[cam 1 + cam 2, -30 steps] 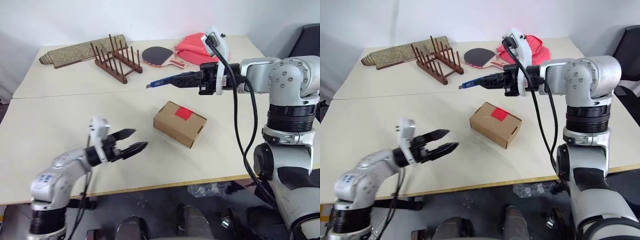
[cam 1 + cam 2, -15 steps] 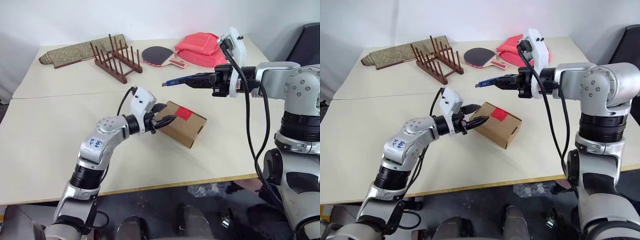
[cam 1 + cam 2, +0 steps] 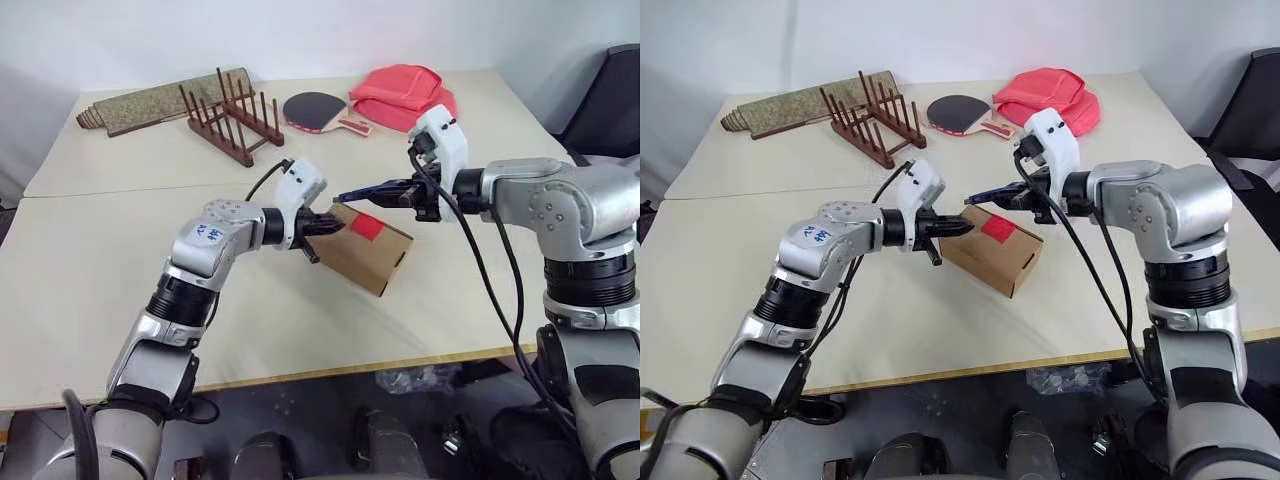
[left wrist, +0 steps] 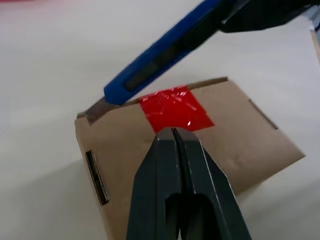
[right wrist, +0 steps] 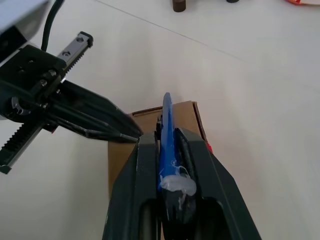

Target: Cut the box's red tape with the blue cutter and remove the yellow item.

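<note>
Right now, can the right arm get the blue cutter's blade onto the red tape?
Probably yes. The slim blue cutter hangs just over the brown cardboard box, tip beside the red tape patch; the left gripper, jaws shut, sits by the patch but off that line.

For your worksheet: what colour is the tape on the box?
Red tape; clearest in the left wrist view.

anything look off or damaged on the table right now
Nothing stands out. The box sits flat and closed, its red tape uncut. The blue cutter, in the right gripper, has its tip by the box's top edge. The left gripper is shut over the box.
</note>
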Robot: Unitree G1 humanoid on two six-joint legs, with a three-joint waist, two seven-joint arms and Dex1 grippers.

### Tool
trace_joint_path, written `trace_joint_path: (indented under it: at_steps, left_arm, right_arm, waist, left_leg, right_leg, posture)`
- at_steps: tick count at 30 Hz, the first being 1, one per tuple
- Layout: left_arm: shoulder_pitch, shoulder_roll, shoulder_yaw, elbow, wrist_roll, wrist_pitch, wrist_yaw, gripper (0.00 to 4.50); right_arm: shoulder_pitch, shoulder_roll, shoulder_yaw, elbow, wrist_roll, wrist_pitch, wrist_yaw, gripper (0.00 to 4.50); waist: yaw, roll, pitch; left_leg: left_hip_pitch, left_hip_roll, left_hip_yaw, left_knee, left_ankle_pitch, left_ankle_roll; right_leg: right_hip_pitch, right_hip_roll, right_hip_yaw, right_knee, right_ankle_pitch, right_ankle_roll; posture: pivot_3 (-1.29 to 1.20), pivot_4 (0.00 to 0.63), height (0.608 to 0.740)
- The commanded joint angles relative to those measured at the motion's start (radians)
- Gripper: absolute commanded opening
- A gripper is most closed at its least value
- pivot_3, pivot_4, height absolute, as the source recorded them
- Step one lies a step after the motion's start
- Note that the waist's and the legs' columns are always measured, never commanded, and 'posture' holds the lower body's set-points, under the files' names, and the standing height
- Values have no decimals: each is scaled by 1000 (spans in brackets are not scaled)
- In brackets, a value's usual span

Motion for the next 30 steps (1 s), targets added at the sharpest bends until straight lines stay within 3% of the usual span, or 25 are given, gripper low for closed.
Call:
trace_joint_path:
  at_steps: [1,30]
  left_arm:
    - [-39,25,-20,10,31,25,-32,11]
    - [-150,-50,-81,188,176,-26,-74,11]
  right_arm:
    - [-27,-17,18,12,-36,-66,26,170]
    - [-29,-46,49,123,-145,-153,96,170]
  waist:
    - [0,0,0]
    - [6,0,0]
  left_leg:
    - [0,0,0,0,0,0]
    - [0,0,0,1,0,0]
  right_leg:
    - [0,0,0,0,0,0]
    - [0,0,0,1,0,0]
  posture:
    - [0,150,740]
    - [0,150,740]
